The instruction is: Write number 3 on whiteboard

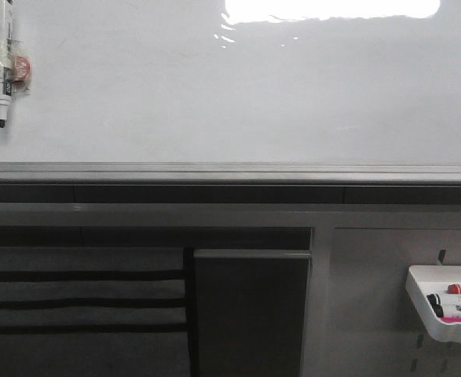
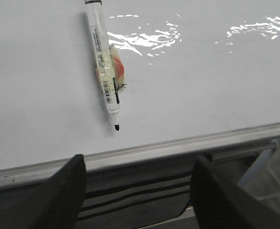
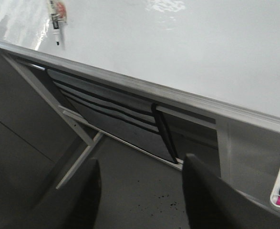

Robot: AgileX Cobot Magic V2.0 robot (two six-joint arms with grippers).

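Dark, blurred fingers frame both wrist views, nearest the cameras. The left claw (image 2: pixel 137 191) stands spread apart with nothing between its fingers, hanging just below the grey metal rail (image 2: pixel 144 151) of the whiteboard (image 2: pixel 202 86). The right claw (image 3: pixel 140 195) is likewise spread and empty, lower down and well apart from the rail, over a dark floor.

Under the rail hangs grey fabric with black stripes (image 1: pixel 81 298), and beside it a dark panel (image 1: pixel 250 310). Further right of that, a white tray (image 1: pixel 442 302) on a perforated grey panel holds markers, one with a red cap and one with pink.

Above the rail, the whiteboard's glossy surface carries bright glare and shows no numeral. A white marker (image 1: pixel 4 63) is stuck near its upper left, black tip pointing down toward the rail, with tape and a red patch at its middle.
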